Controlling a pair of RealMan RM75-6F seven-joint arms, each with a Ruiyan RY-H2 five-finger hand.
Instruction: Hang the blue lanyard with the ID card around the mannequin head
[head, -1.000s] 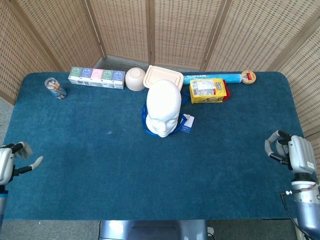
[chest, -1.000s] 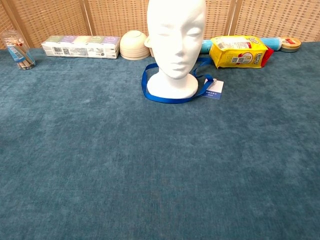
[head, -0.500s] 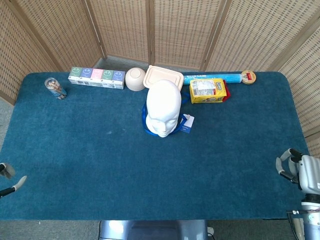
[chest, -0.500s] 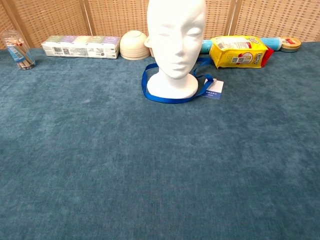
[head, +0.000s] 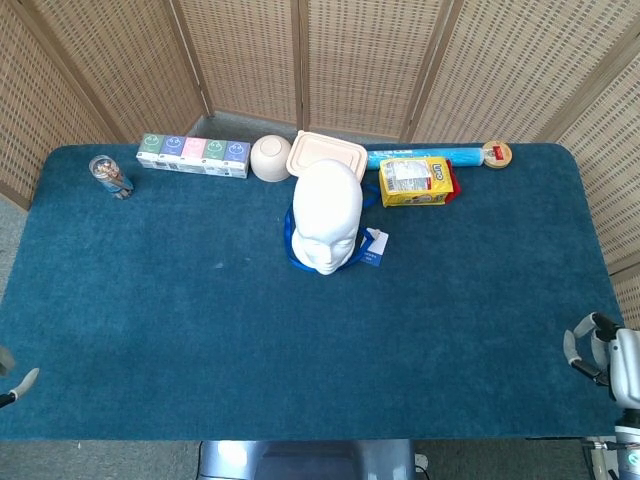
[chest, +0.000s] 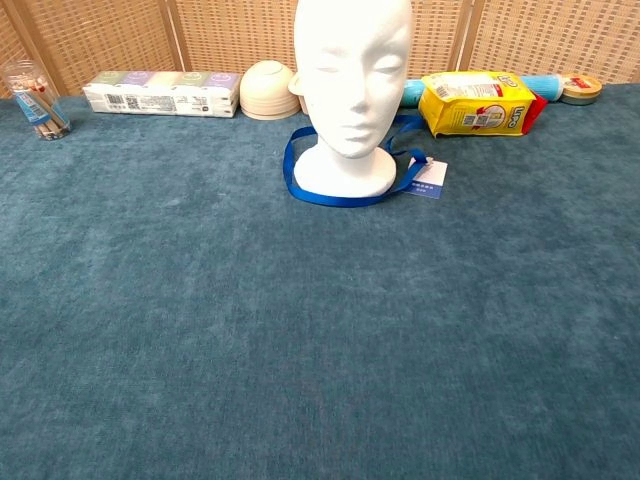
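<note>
The white mannequin head (head: 327, 215) stands upright at the table's back middle, and the chest view shows it as the mannequin head (chest: 352, 60) facing me. The blue lanyard (head: 289, 240) lies looped on the cloth around its base, the lanyard (chest: 330, 197) flat on the table rather than on the neck. Its ID card (head: 374, 248) rests just right of the base, as does the ID card (chest: 427, 181). Only fingertips of my left hand (head: 14, 376) show at the lower left edge, apart and holding nothing. My right hand (head: 603, 353) sits off the table's right front corner, holding nothing.
Along the back edge stand a glass of sticks (head: 110, 176), a row of tissue packs (head: 193, 155), a white bowl (head: 270, 157), a lidded container (head: 327, 153), a yellow packet (head: 417, 181), a blue roll (head: 425, 155) and a round tape (head: 496, 154). Wicker screens stand behind.
Both hands have drawn back toward the front corners and mostly left the head view. The head, lanyard and card have not moved.
</note>
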